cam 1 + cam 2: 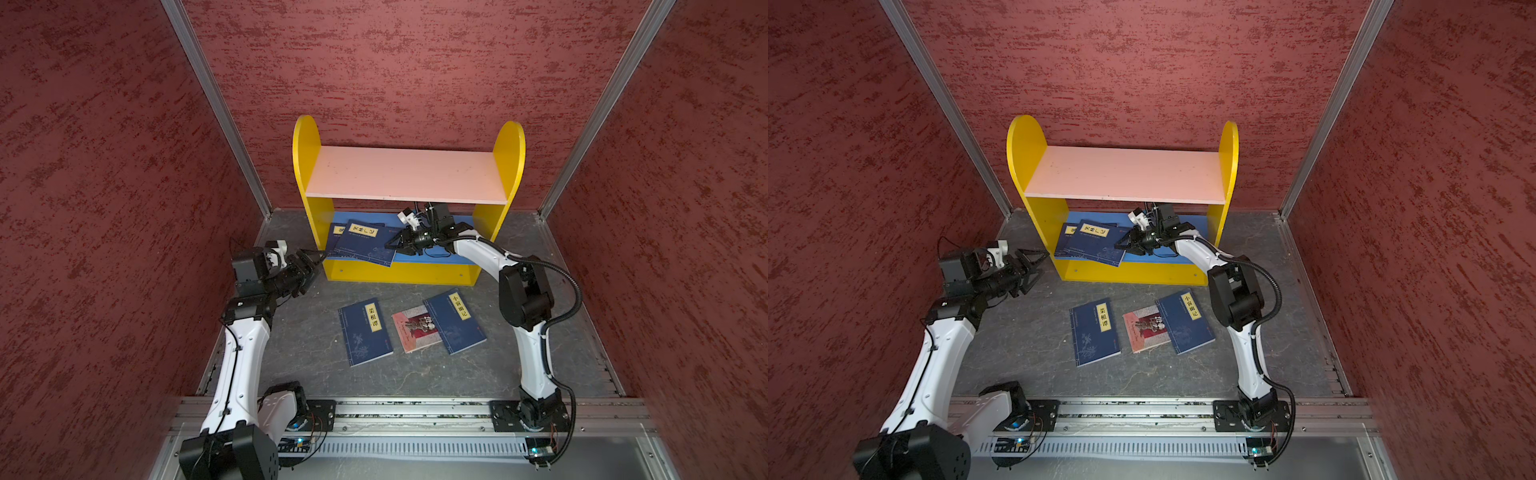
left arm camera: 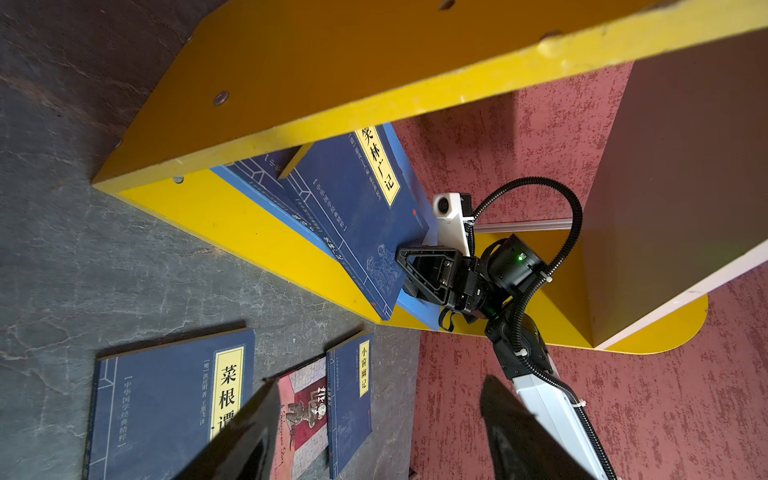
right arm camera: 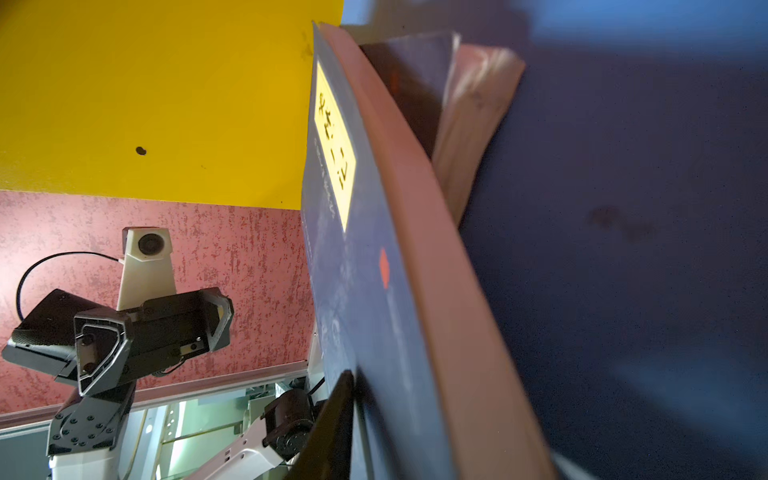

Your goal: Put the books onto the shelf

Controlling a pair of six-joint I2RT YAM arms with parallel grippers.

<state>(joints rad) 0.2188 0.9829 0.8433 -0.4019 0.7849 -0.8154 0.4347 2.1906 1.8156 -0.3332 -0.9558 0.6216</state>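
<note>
Shows shelf (image 1: 305, 149) at back of table (image 1: 299, 353), two navy books flat on its blue lower board: top book (image 1: 363, 245) askew over lower book (image 1: 331, 237), corner past the front edge. Has right gripper (image 1: 392, 245) over the blue board at top book's right edge, book between the jaws; cannot tell whether clamped or loose. Holds left gripper (image 1: 319, 266) just outside the left panel, jaws wide apart, empty. Shows three more flat on table in front: navy book (image 1: 365, 330), pink book (image 1: 415, 330), right book (image 1: 455, 320) overlapping the pink's right edge.
</note>
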